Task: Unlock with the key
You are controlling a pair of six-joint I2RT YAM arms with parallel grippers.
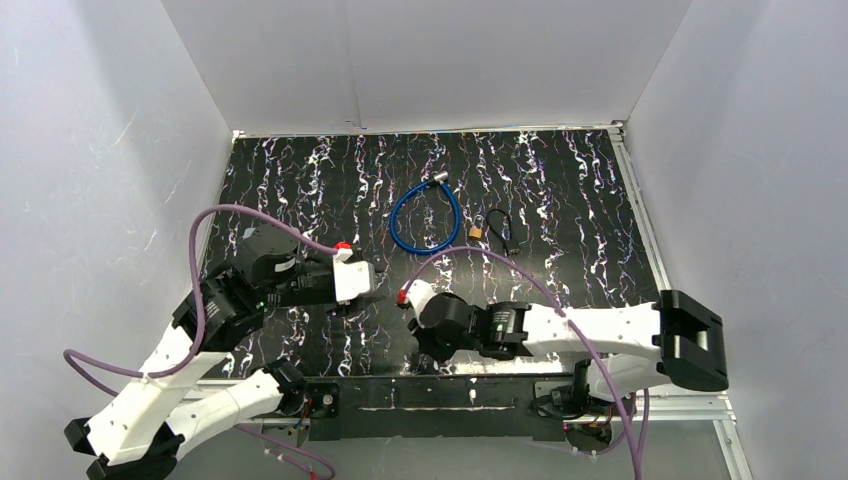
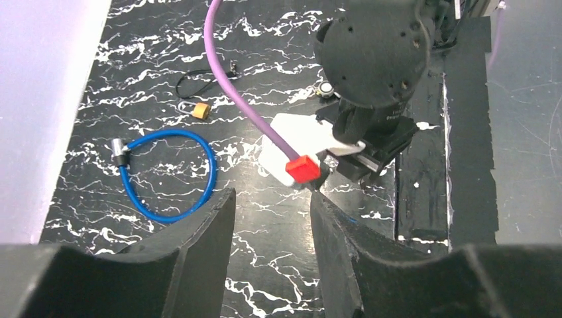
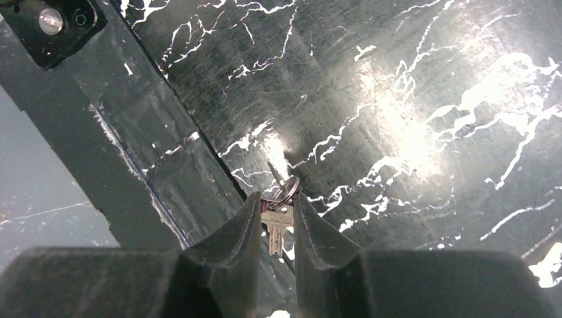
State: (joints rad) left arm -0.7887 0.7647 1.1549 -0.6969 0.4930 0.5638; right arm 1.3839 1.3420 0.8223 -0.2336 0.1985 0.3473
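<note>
A small silver key (image 3: 276, 222) is pinched by its head between the fingers of my right gripper (image 3: 276, 207). Its blade points back toward the palm, and its ring (image 3: 290, 188) pokes out past the fingertips, just above the table. In the top view the right gripper (image 1: 428, 340) points down near the front edge. The brass padlock (image 1: 477, 231) with a black cord lies further back; the left wrist view also shows the padlock (image 2: 199, 110). My left gripper (image 2: 272, 196) hovers open with nothing between its fingers, facing the right wrist; from above, this left gripper (image 1: 378, 290) sits left of centre.
A blue cable lock (image 1: 425, 215) lies coiled left of the padlock, and this cable lock (image 2: 169, 175) also shows ahead of the left fingers. A black taped bar (image 3: 132, 165) runs along the table's front edge beside the key. White walls enclose the table.
</note>
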